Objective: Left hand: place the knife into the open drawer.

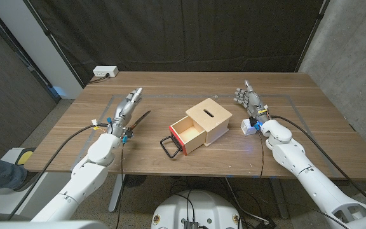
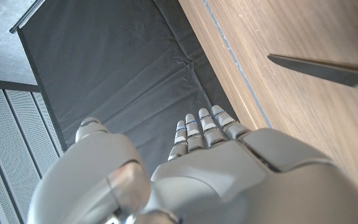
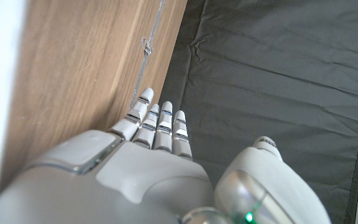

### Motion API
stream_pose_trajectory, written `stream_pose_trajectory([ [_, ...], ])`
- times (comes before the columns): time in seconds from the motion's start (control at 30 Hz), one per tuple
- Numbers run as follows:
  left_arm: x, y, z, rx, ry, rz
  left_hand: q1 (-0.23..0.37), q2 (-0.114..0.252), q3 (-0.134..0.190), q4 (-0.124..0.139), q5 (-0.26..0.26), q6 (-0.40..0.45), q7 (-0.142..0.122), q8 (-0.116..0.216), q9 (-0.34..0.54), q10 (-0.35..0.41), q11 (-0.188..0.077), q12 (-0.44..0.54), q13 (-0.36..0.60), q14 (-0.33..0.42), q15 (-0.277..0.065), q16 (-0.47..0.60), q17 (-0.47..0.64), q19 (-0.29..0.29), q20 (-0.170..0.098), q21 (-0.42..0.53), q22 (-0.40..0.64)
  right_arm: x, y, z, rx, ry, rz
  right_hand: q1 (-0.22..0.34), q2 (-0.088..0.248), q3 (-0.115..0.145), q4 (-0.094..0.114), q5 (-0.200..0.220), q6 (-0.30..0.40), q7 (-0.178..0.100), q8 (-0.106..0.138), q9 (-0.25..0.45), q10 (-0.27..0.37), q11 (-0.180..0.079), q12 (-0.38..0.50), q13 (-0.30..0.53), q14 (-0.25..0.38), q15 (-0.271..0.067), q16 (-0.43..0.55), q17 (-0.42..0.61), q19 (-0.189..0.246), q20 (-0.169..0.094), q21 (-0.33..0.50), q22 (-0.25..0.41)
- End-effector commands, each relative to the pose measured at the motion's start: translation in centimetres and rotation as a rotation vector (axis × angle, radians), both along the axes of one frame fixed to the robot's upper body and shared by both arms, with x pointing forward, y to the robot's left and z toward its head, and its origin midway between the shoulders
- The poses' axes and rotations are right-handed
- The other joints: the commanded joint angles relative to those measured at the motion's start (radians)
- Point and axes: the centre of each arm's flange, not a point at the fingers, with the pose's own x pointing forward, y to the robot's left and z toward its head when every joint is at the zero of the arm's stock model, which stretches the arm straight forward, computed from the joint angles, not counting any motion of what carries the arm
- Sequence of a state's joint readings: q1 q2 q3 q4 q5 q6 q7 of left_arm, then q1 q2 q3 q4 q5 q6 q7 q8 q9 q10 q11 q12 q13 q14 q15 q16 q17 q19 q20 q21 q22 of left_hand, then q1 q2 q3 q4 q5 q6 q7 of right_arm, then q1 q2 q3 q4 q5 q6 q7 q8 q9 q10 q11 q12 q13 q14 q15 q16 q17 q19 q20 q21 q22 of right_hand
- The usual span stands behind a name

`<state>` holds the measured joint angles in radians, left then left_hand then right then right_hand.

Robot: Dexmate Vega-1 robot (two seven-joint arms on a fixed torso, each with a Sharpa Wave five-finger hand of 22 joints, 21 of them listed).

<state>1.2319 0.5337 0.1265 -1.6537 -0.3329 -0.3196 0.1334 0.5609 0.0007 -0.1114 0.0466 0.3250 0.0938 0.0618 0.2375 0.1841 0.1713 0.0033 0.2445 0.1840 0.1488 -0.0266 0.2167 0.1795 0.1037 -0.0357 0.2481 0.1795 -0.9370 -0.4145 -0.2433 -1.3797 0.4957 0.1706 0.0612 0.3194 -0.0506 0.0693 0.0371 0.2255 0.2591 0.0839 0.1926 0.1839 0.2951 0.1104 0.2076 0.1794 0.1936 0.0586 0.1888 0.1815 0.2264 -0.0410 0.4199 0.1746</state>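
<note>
Left robot hand (image 1: pixel 124 109): standing over the left part of the bench (image 1: pixel 297 137), fingers straight and held side by side, gripping nothing. The left wrist view is showing the palm side of this hand (image 2: pixel 229 162) with the fingers extended together.

Knife (image 1: pixel 138 121): lying on the bench just right of the left robot hand, slanted, with one end pointing far-right and the other near-left. The near-left end is the handle. In the left wrist view the blade (image 2: pixel 319 68) is lying flat on the wood. Risk: a thin blade flat on the bench is giving the fingers little to hook under, so a grasp is likely to push it sideways or spin it.

Drawer (image 1: pixel 187 135): standing pulled out of the wooden box (image 1: pixel 210 119) at bench centre, red-edged, with a black handle (image 1: pixel 170 145) at its near-left. Risk: the opening looks short beside the knife, so a crosswise drop could leave it bridging the rim, and a bump could slide the drawer or the box.

Right robot hand (image 1: pixel 248 97): standing at the right, fingers straight and together, holding nothing, just beyond a small white object (image 1: pixel 249 126).
</note>
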Motion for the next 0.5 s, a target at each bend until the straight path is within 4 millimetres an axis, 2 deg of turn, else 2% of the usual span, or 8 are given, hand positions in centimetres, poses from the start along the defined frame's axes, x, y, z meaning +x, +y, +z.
stream_pose_trajectory([
  [0.03, -3.1, 1.3, -2.4, -0.021, -0.022, 0.096, 0.012, 0.004, -0.002, -0.008, -0.006, 0.023, -0.004, 0.008, 0.003, 0.014, -0.001, 0.003, 0.004, 0.017, -0.003, 0.008, 0.003, 0.018, -0.037, 0.005, 0.003, 0.3, 0.4, -0.1, -0.018, 0.016, 0.018, 0.011, 0.006, 0.002, -0.003, 0.003, 0.013, -0.001, 0.007, 0.005, 0.011, 0.001, 0.005, 0.004, 0.007, 0.002, 0.004, 0.003, 0.008, -0.001, -0.004, 0.003],
  [0.5, -6.5, 2.8, -4.3, 0.005, -0.016, 0.311, 0.031, 0.010, 0.000, -0.016, -0.008, 0.047, -0.008, 0.010, 0.004, 0.034, -0.011, 0.003, 0.005, 0.033, -0.002, 0.006, 0.003, 0.035, -0.035, 0.007, 0.004, 1.4, 1.5, 0.0, -0.034, 0.030, 0.056, 0.014, 0.008, 0.002, -0.005, 0.002, 0.015, -0.002, 0.007, 0.006, 0.011, 0.000, 0.005, 0.004, 0.009, 0.001, 0.004, 0.003, 0.011, -0.001, -0.009, 0.003],
])
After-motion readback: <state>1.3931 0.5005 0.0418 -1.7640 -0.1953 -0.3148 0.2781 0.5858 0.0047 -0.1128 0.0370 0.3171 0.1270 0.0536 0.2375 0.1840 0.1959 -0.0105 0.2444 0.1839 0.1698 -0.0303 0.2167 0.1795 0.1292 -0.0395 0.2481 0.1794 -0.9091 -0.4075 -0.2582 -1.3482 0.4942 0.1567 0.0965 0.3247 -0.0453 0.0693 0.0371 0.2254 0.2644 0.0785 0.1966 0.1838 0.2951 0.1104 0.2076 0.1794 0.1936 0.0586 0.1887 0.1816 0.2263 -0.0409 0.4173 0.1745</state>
